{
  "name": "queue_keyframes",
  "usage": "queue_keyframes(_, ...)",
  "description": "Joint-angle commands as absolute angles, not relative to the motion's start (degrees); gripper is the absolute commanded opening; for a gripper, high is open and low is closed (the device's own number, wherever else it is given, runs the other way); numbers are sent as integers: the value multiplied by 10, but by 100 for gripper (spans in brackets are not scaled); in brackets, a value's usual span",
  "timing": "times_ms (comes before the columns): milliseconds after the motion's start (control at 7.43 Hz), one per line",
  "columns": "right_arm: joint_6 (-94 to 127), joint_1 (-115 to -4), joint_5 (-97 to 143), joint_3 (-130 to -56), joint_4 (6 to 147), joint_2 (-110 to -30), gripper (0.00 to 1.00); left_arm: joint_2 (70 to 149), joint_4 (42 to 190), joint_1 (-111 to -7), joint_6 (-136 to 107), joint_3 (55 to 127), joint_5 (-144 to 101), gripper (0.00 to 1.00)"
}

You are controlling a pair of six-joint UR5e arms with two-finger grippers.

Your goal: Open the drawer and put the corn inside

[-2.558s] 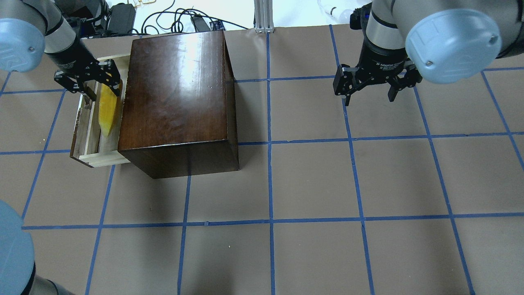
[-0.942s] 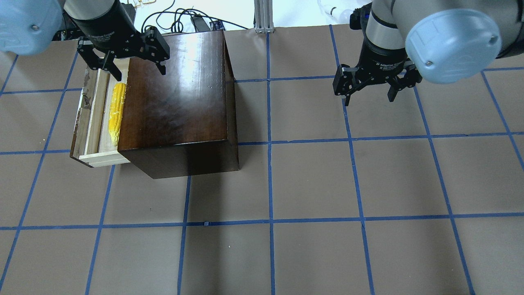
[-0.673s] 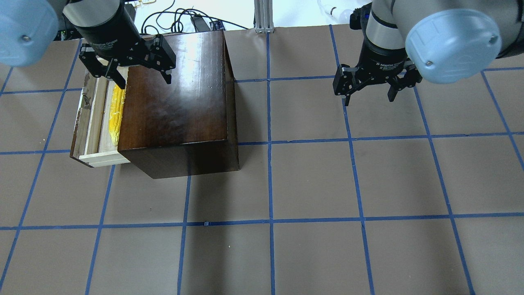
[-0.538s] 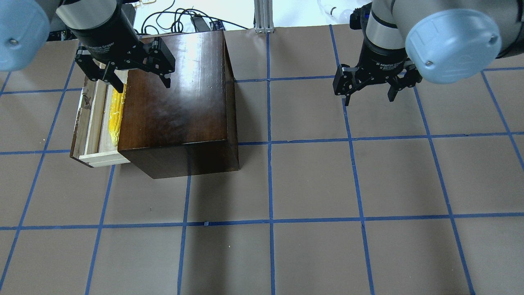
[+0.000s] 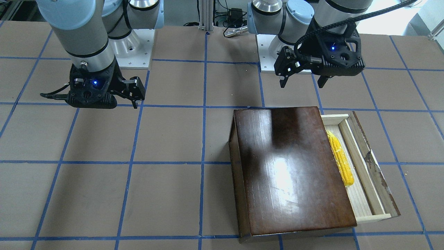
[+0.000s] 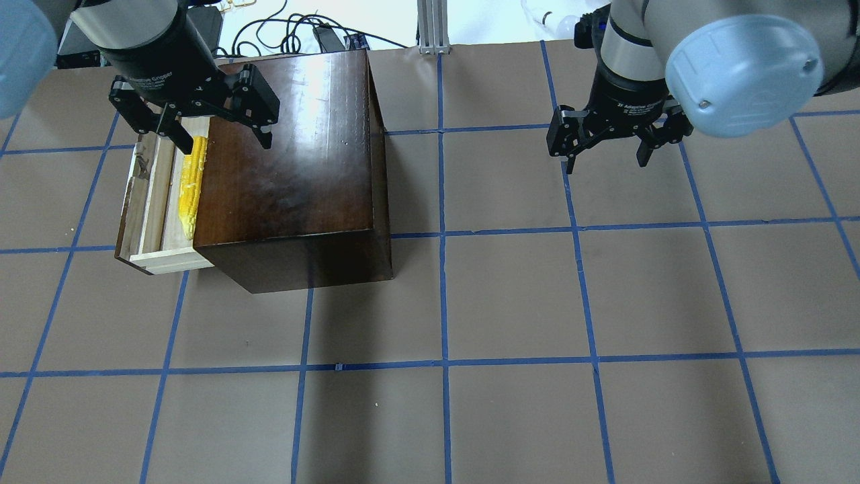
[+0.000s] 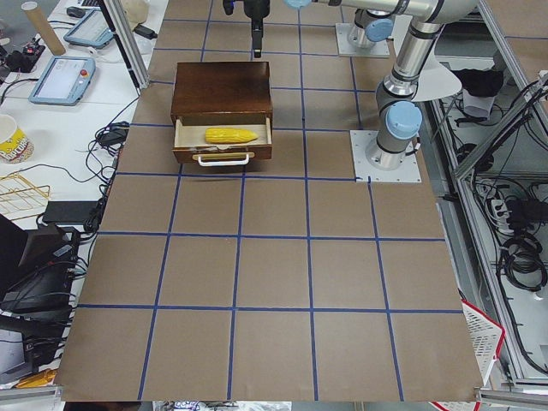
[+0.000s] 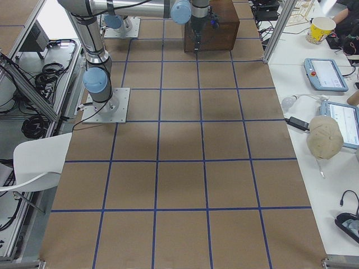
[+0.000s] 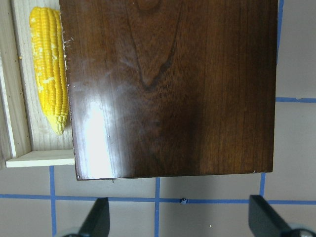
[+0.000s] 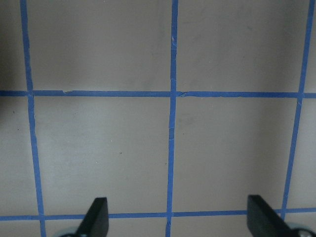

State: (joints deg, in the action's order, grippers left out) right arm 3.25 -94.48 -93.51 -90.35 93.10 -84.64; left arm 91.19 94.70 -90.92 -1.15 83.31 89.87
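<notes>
The yellow corn [image 6: 190, 188] lies lengthwise in the pulled-out drawer [image 6: 149, 208], close against the side of the dark-brown wooden box [image 6: 289, 148]. It also shows in the front view [image 5: 340, 161], the left side view [image 7: 230, 135] and the left wrist view [image 9: 49, 66]. My left gripper [image 6: 226, 143] is open and empty, high above the box's far left corner, apart from the corn. My right gripper [image 6: 606, 161] is open and empty over bare table far to the right; the right wrist view [image 10: 177, 222] shows only table under it.
The drawer's worn dark front panel [image 5: 376, 173] has a white handle [image 7: 223, 159]. Cables and power bricks [image 6: 201, 27] and an aluminium post [image 6: 430, 23] stand behind the table's far edge. Blue tape lines grid the brown table [image 6: 510, 296].
My left gripper let go of the corn, which now lies in the drawer, then rose and moved over the box's far corner, drifting slightly left lately. The right arm has not moved.
</notes>
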Motion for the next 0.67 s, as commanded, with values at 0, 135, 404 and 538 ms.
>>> queue_keyframes(0,33,-945,-935,-904,931,-846,100,910,947,-904,26,831,901,100)
queue_keyframes(135,33,-945,-935,-904,931,-846,100,911,947,-906,30,831,901,100)
queue_keyframes(404,33,-945,-935,-904,931,-846,100,911,947,-906,30,831,900,100)
queue_keyframes(538,33,-945,-935,-904,931,-846,100,910,950,-907,30,831,903,100)
